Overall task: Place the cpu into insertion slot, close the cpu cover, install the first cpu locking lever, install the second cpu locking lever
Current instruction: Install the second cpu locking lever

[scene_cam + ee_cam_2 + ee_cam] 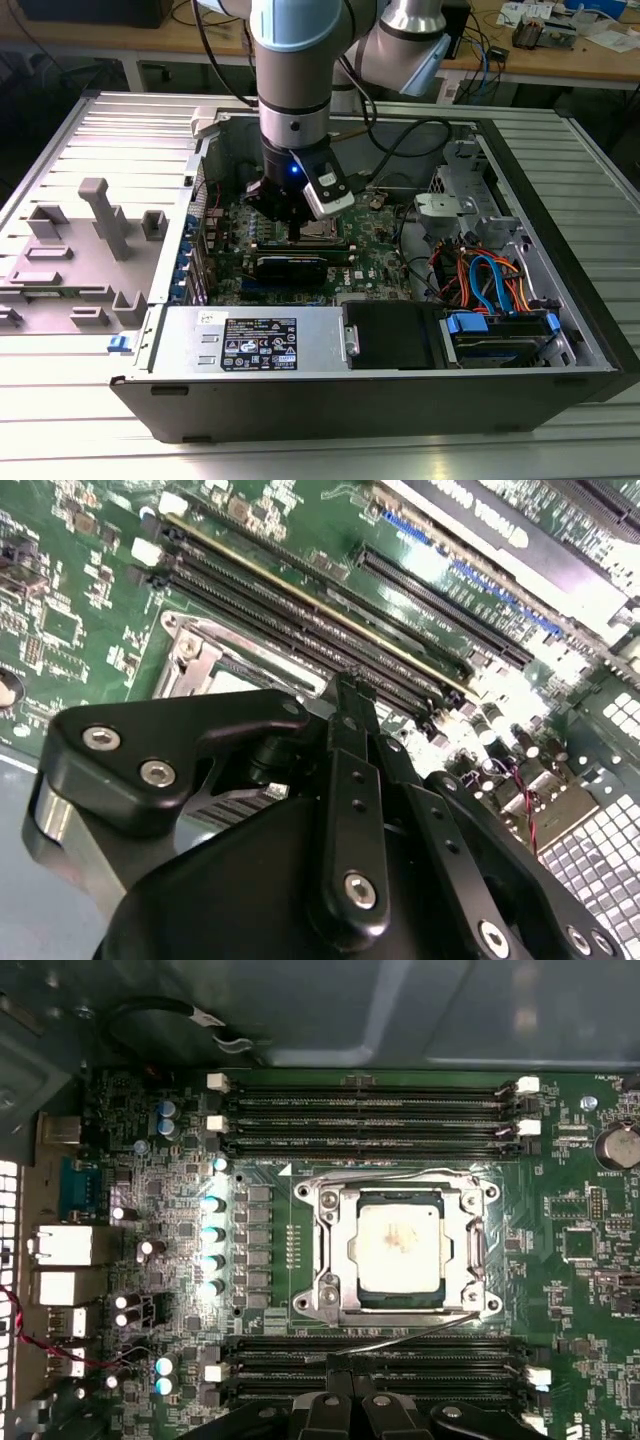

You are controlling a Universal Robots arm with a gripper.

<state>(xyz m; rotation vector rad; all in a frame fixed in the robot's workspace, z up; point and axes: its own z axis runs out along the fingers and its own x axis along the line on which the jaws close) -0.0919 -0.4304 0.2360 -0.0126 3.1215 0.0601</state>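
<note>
— Green motherboard (pixel 150 1210) is lying flat inside the open computer case (pixel 560 330), and the arm is reaching down into it. Where is the chip sitting?

— The cpu (pixel 398 1243) is resting in the insertion slot (pixel 335 1222), with the cpu cover (pixel 400 1309) framing it.

— And the gripper (pixel 345 685)?

— It is hovering over the memory slots (pixel 370 1368) just beside the socket, apart from the chip, its fingers (pixel 350 780) pressed together and grasping nothing.

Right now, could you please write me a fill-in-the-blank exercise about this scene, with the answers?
The cpu sits in the insertion ____.
The board around it is ____ in colour.
In the exterior view, the gripper hangs ____ (above/below) that board.
Answers: slot; green; above.
</note>
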